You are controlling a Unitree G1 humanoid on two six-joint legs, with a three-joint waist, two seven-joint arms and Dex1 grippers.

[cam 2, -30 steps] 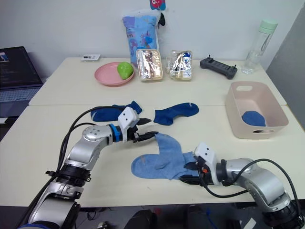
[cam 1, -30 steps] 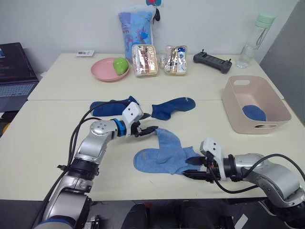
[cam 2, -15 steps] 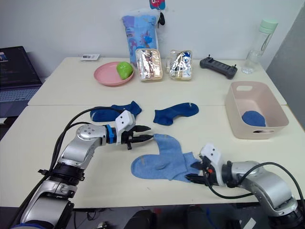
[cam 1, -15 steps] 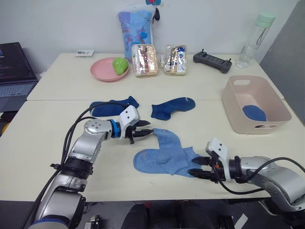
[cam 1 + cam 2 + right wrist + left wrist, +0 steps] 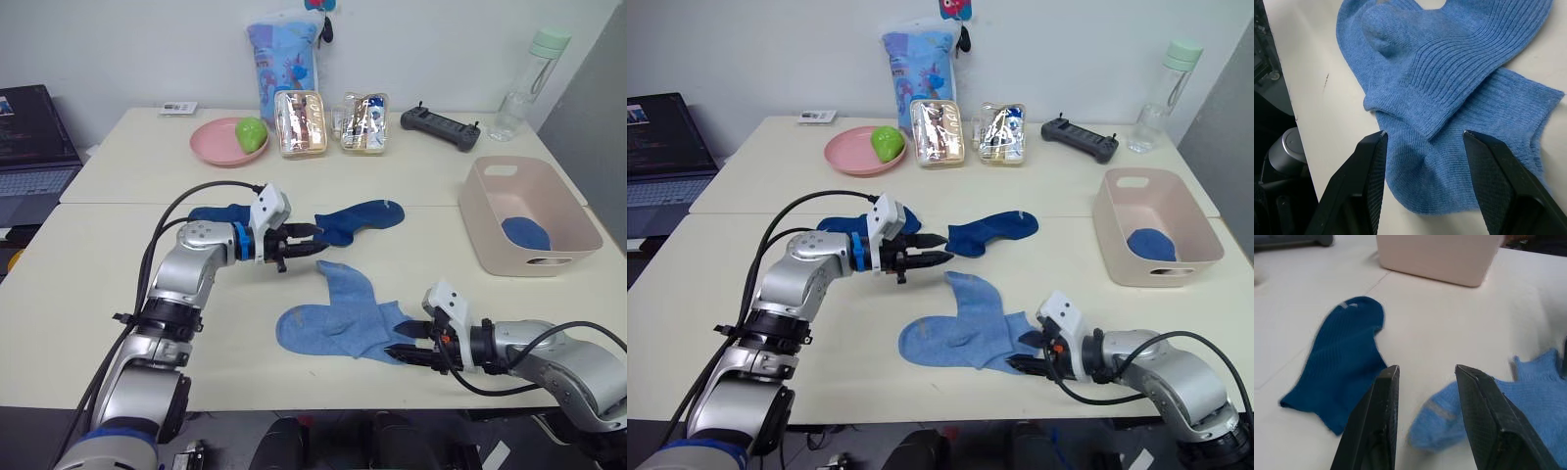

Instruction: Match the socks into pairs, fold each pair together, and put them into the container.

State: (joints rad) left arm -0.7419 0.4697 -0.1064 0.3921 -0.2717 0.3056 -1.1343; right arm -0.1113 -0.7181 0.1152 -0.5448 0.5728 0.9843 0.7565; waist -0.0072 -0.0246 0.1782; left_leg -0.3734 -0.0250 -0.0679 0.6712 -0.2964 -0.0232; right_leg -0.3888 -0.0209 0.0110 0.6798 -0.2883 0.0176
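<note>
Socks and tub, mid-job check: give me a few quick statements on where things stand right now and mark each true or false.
1. The pink tub already holds one dark blue sock. True.
2. The left gripper is shut on a dark sock. False: its jaws are open and hold nothing, above the table between the dark blue sock and the light blue socks.
3. The two light blue socks lie overlapped near the front edge of the table. True.
4. The right gripper has lifted a light blue sock. False: its jaws are open at the socks' edge, and both socks lie flat.
5. The green fruit sits in the tub. False: it is on the pink plate.
</note>
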